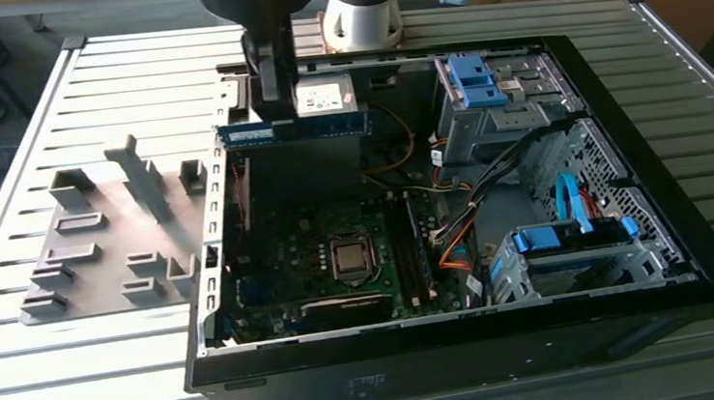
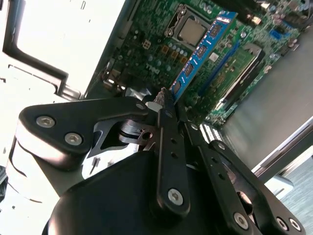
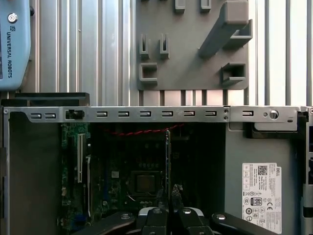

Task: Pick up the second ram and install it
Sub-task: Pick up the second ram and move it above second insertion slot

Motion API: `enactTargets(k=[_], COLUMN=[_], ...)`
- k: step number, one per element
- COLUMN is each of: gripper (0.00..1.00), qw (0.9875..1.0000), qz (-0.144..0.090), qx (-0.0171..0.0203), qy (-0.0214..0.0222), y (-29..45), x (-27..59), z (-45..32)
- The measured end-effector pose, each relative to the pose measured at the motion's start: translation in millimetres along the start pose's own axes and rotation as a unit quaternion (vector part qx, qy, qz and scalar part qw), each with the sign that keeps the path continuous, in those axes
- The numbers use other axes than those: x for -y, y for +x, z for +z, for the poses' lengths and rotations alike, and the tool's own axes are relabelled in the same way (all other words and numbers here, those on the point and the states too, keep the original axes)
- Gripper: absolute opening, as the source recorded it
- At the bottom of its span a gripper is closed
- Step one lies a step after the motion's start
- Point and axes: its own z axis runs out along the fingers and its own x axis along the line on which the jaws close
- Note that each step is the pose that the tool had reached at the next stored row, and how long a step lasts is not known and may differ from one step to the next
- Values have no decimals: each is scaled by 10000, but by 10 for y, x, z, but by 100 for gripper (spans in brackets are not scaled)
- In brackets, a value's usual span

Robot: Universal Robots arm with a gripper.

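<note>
The claw (image 1: 275, 116) is clenched on the second ram (image 1: 289, 128); in the second wrist view its dark fingers (image 2: 165, 117) pinch the board flat between them, and the stick (image 2: 203, 49) projects away from the tips toward the motherboard (image 2: 146, 44). You hold the second ram in the air, touching nothing but the claw, over the part of the open computer case (image 1: 712, 266) that lies toward the robot base, with its long edge level. In the first wrist view it appears edge-on as a thin line (image 3: 167, 156) rising from the claw (image 3: 169, 192). By this evidence the pick-up is done and the carry toward installation is in hand; nothing is seated yet. Seating calls for the contact edge to be parallel to, and directly over, a free memory slot (image 1: 409, 244) beside the CPU socket (image 1: 351, 256), with straight, even pressure, since a tilted stick would likely bind. The stick is long, thin and flat, a blue board with a row of small dark chips; it looks rigid but slight. The grey fixture (image 1: 102, 242) stands right beside the computer case on the slatted surface (image 1: 88, 379).
</note>
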Motion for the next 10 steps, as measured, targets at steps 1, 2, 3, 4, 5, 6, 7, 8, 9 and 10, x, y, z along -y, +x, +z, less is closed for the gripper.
enactTargets(k=[1, 2, 3, 4, 5, 6, 7, 8, 9, 10], gripper=[14, 14, 14, 14, 14, 14, 14, 14, 14, 14], qw=[10000, 10000, 10000, 10000, 10000, 10000, 10000, 10000, 10000, 10000], qz=[0, 0, 1, 1, 1, 0, 1, 0, 1, 1], qx=[0, 0, 0, 0, 1, 0, 0, 0, 0, 0], qy=[0, 0, 0, 0, 0, 0, 0, 0, 0, 0], y=[0, -1, -2, -2, -2, -2, -3, -3, -4, -4], x=[22, 46, 68, 89, 112, 134, 156, 181, 209, 234], z=[0, 1, 1, 1, 1, 1, 1, 1, 1, 1])
